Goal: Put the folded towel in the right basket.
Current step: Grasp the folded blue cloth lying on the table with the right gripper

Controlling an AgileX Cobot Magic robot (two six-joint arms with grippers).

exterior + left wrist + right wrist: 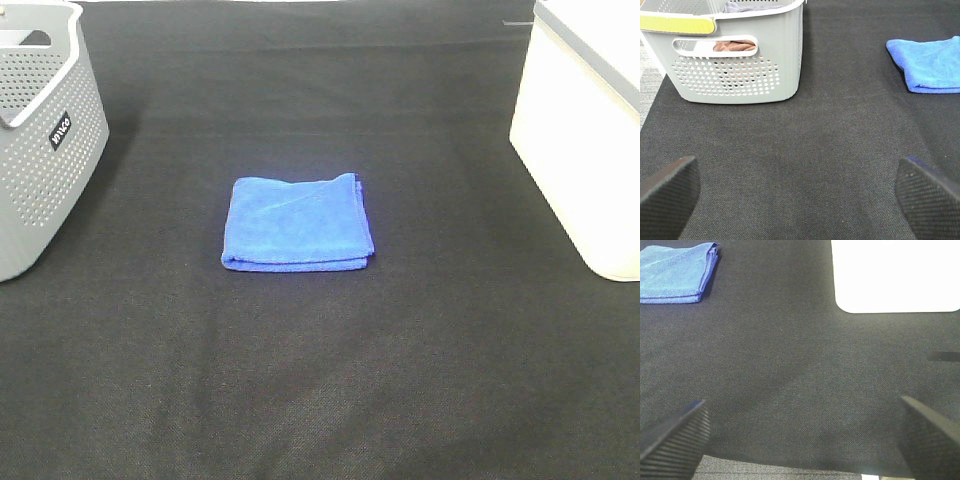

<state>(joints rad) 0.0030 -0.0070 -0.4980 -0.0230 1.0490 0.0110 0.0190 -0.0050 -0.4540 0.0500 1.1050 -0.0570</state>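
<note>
A small black label (60, 130) with white lettering sits on the left grey basket (45, 190); its letters are too blurred to read.

The bench (320, 400) is covered by a black woven cloth that fills almost the whole high view, with faint creases across its far part. The light is bright and even, and shadows are soft. Beyond the cloth's edge, the right wrist view shows a grey carpet-like surface (780, 472).

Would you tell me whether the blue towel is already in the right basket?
Not yet: the folded blue towel lies on the black cloth, apart from the white basket.
</note>
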